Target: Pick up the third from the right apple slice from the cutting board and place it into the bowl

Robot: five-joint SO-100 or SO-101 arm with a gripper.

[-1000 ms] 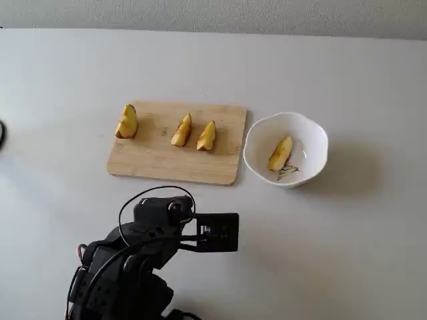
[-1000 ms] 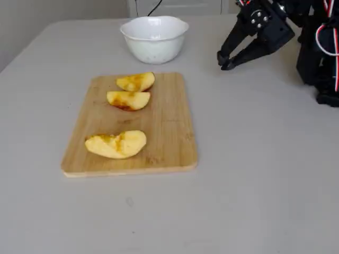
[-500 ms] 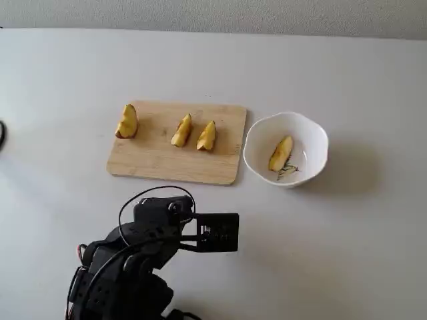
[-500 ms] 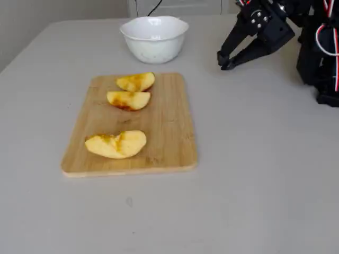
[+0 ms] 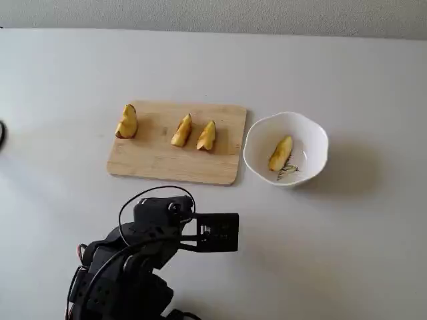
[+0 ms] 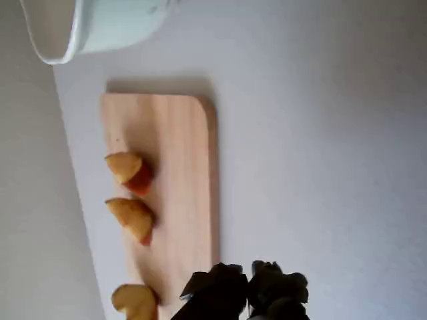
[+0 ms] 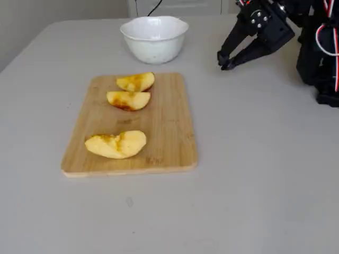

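1. No brand, label or readable writing shows on anything; the only marking is a small dark-and-yellow drawing inside the bowl (image 5: 286, 148), beside the apple slice (image 5: 281, 153)
2. The apple slice, a golden-yellow wedge with a pointed tip and plump body, lies inside the bowl, well away from the gripper (image 7: 224, 59) and not touched by it
3. The gripper is black plastic with two angular fingers; in a fixed view its jaws are shut with nothing between them, hanging just above the table (image 7: 254, 159) to the right of the bowl as that view shows it
4. The bowl is glossy white with a wavy scalloped rim; it stands just beyond the short end of the cutting board (image 5: 160, 157), apart from it by a narrow gap
5. The cutting board is light wood with visible grain, rectangular with rounded corners; in the wrist view it stretches ahead of the gripper's dark fingertips (image 6: 220, 293)
6. Three other wedges rest on the board: two slimmer yellow wedges (image 7: 128, 100) close together nearer the bowl, and a chunkier wedge (image 7: 116, 144) alone at the far end from the bowl
7. The table is smooth, matte, pale grey; a light wall edge runs behind it, and red and white wires (image 7: 329, 37) loop over the arm's black body
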